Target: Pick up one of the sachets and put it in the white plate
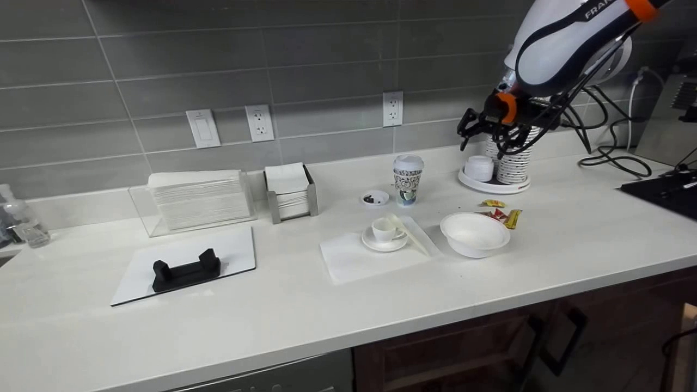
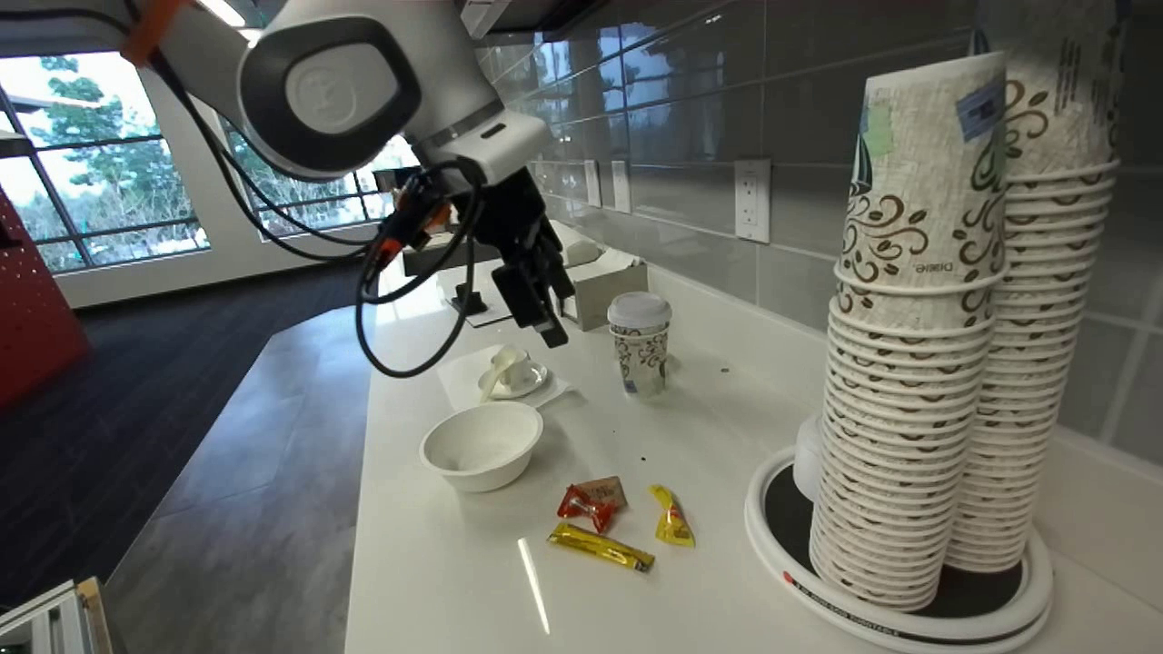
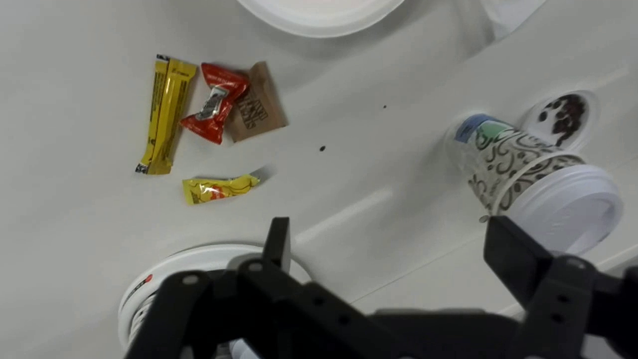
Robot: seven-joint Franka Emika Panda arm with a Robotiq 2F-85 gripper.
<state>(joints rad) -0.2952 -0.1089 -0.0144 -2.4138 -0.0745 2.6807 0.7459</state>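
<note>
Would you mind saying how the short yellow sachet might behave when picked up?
The short yellow sachet is probably light, being so small; its shiny surface may slip; its tapering, crumpled-looking shape hints it could flex.

The tool [image 3: 385, 238] is spread wide, yellow sachets [image 3: 218, 189] lying near a red packet [image 3: 217, 102].

White, orange-banded arm [image 1: 566, 51], black claw [image 3: 388, 228]

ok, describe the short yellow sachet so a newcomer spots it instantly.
Start at the turntable bearing the tall cup stacks, then look toward the white bowl. Between them, the short, red-marked yellow sachet lies nearest the turntable. It lies apart; the other yellow packaging is clearly longer, and the red wrapper overlaps a brown packet.
</note>
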